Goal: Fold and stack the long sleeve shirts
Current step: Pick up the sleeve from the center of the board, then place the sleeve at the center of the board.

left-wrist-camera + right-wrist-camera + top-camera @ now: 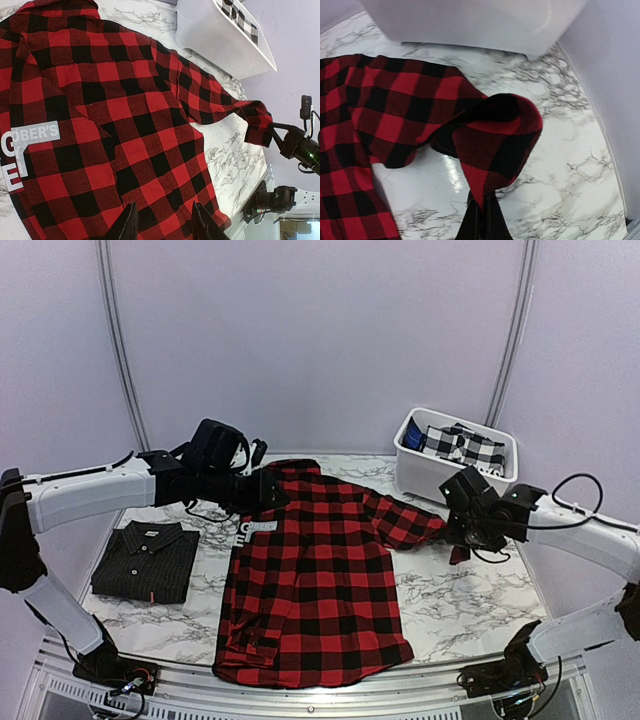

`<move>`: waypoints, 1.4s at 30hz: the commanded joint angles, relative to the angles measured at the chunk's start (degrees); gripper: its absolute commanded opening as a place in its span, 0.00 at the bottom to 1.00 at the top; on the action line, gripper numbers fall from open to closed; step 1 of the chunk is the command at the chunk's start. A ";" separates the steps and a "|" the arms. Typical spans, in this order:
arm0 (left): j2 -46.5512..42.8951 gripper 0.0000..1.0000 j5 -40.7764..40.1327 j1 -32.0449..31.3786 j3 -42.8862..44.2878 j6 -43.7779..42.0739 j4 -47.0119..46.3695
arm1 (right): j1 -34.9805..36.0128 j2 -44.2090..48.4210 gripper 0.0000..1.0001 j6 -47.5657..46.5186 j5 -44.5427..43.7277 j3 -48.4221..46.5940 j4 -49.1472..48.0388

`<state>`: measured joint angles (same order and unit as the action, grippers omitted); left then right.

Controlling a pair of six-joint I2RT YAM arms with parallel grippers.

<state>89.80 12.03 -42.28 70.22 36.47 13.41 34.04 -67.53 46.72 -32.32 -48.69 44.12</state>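
Note:
The red-and-black flannel shirt [310,580] lies spread on the marble table [470,600], back up, with a white label near its collar. My left gripper [165,222] is open and empty, hovering above the shirt's upper left part; in the top view it sits by the collar [255,490]. My right gripper [482,212] is shut on the cuff of the shirt's right sleeve [495,140] and holds it lifted off the table, right of the shirt body [462,540]. The black pinstriped shirt [145,560] lies folded at the table's left.
A white bin [455,455] with a black-and-white checked cloth stands at the back right, close behind my right gripper. The bin's wall [470,20] fills the top of the right wrist view. The table's right edge is near.

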 commanded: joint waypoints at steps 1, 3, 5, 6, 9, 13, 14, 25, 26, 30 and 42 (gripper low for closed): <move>-0.67 0.39 1.53 -0.17 -0.13 0.69 -1.24 | 7.93 -8.56 0.00 -4.17 -8.02 -11.46 2.11; -0.37 0.39 1.96 -0.12 -0.12 1.02 -1.30 | 12.92 -14.32 0.00 -5.39 -9.89 -16.12 2.48; -0.21 0.39 2.16 -0.17 -0.28 1.26 -1.32 | 18.51 -20.33 0.00 -6.82 -9.63 -20.45 2.19; -0.23 0.39 2.15 -0.17 -0.44 1.36 -1.36 | 21.07 -23.15 0.00 -7.99 -9.19 -22.17 1.59; -0.63 0.39 1.90 -0.08 -1.35 1.80 -1.34 | 26.96 -32.39 0.00 -12.58 -5.75 -25.79 -1.63; -1.50 0.39 1.33 0.14 -2.88 1.98 -1.28 | 29.87 -38.88 0.01 -16.29 -0.10 -27.01 -4.45; -1.58 0.39 1.36 0.17 -3.25 1.82 -1.28 | 29.93 -38.70 0.10 -15.79 0.42 -26.57 -4.83; 0.37 0.39 4.66 -0.16 -4.36 0.87 -1.32 | 19.96 -17.91 0.56 -8.06 18.59 -3.52 -28.38; 0.38 0.39 4.75 -0.25 -4.38 0.64 -1.30 | 19.63 -17.28 0.57 -7.14 18.76 -2.76 -28.43; 0.67 0.39 5.39 -0.23 -4.71 0.42 -1.35 | 19.44 -17.18 0.58 -5.59 20.85 -0.70 -29.26; 3.39 0.40 4.27 -4.40 -3.20 -5.89 -0.96 | 18.94 -22.33 0.55 -1.00 22.14 0.39 -36.94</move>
<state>91.05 17.41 -44.23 66.11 35.38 13.10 53.45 -87.79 43.55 -9.50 -45.54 10.02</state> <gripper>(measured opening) 0.394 0.568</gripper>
